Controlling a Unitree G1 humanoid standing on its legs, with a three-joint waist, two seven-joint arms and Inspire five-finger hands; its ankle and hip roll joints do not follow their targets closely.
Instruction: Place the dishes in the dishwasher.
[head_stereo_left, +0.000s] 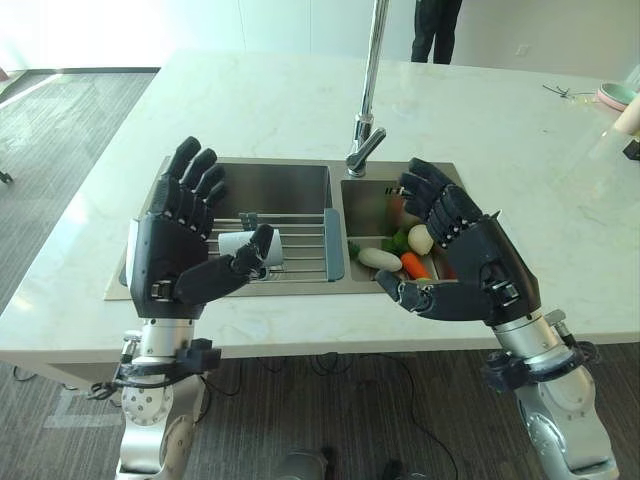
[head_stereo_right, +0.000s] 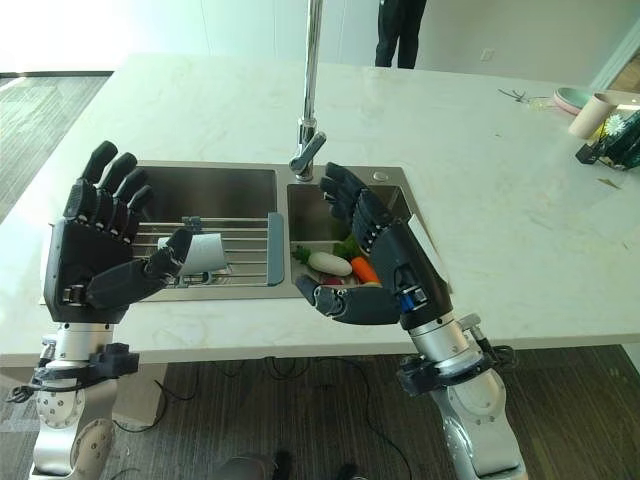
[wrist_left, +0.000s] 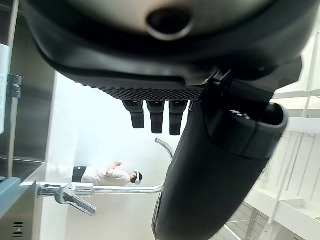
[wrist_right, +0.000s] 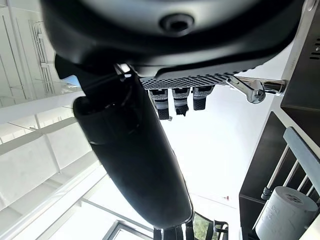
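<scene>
White cup (head_stereo_left: 243, 247) lies on its side on the rack (head_stereo_left: 300, 245) across the left sink basin (head_stereo_left: 275, 190), so nothing looks loaded yet, with the left hand (head_stereo_left: 178, 240) and right hand (head_stereo_left: 470, 265) raised above it, fingers spread, holding nothing.

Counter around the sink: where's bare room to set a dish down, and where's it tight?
Free: the wide marble counter behind the faucet, and the strip left of the sink. Crowded: the right basin holds vegetables; the left basin's rack carries a white cup. The far right corner has a pink bowl and clutter. Left hand and right hand hover open over the front rim.
</scene>
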